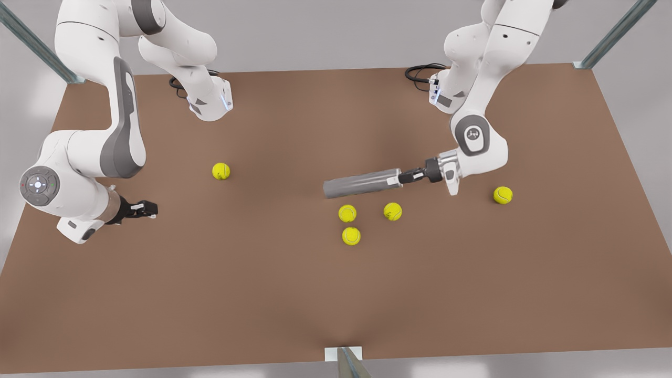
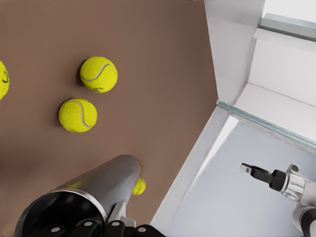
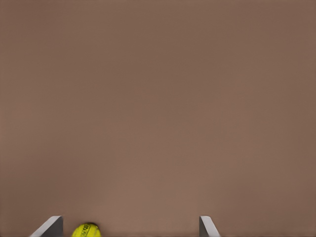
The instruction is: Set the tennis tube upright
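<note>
The tennis tube [image 1: 362, 182] is a dark-grey metallic cylinder lying nearly level over the middle of the table, its far end pointing toward the front view's left. My left gripper [image 1: 401, 178] is shut on the tube's end at the front view's right. In the left wrist view that end of the tube [image 2: 94, 192] is hollow with a lighter rim, and my dark fingers [image 2: 89, 229] clamp its edge. My right gripper [image 1: 152, 209] waits low over the table at the front view's left, open, with nothing between its fingertips [image 3: 49, 228].
Several yellow tennis balls lie on the brown table [image 1: 262, 289]: three [image 1: 347, 213] just in front of the tube, one [image 1: 221, 171] toward the left, one [image 1: 503, 195] at the right. The nearest ball [image 3: 86, 230] sits well away from my right gripper's fingertips.
</note>
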